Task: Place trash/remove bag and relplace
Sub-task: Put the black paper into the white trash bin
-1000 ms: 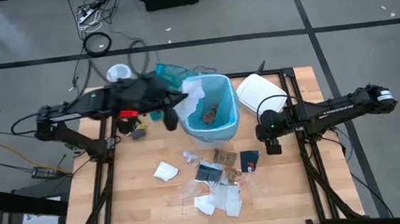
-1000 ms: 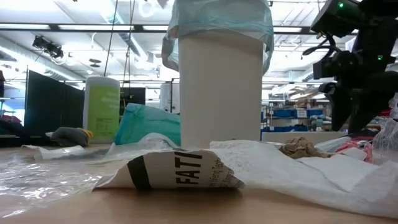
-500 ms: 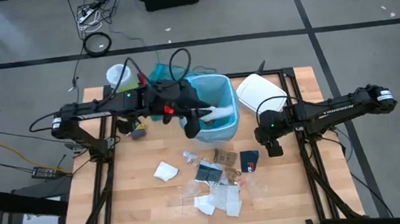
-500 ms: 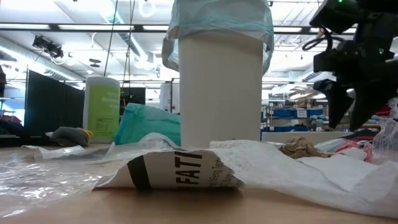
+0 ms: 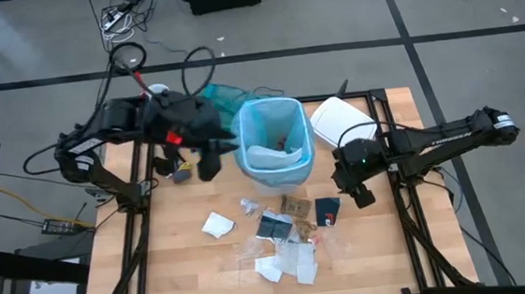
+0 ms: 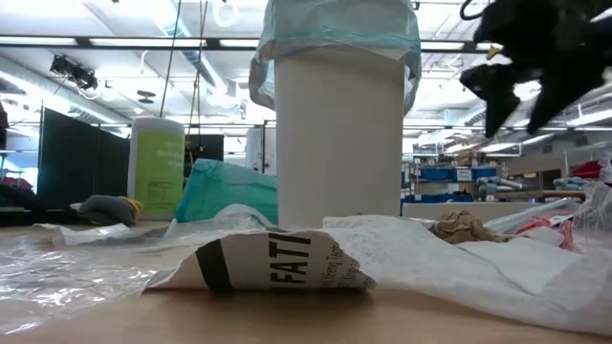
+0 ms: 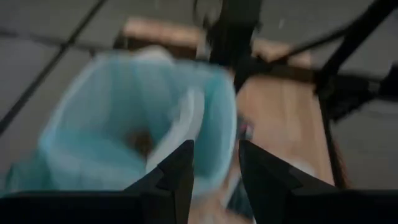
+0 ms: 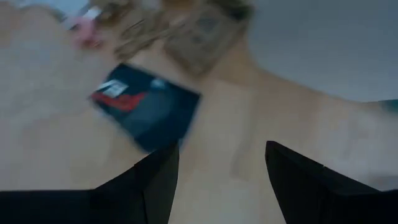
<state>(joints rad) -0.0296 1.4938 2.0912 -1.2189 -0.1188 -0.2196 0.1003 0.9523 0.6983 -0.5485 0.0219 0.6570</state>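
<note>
A white bin (image 5: 274,144) lined with the light blue bag (image 7: 124,118) stands mid-table, its bag folded over the rim (image 6: 339,33). A crumpled white paper (image 5: 265,154) and a brown scrap lie inside it. More trash (image 5: 283,235) is scattered on the wood in front of the bin: white papers, a brown wrapper, dark packets, clear plastic. My left gripper (image 5: 209,165) hangs open and empty just left of the bin (image 7: 214,180). My right gripper (image 5: 360,194) hovers open over the table right of the bin, above a dark packet (image 8: 146,115).
A teal-green bag (image 5: 221,96) and a green-labelled canister (image 6: 158,167) stand at the far left behind the bin. A white lid-like piece (image 5: 340,120) lies at the far right. Crumpled printed paper (image 6: 287,258) fills the table's near edge.
My left gripper carried a white paper from the bin's left rim over the bin, let it go, and drew back toward the table's left edge. The paper now lies inside the bag. My right gripper has risen a little and rolled.
</note>
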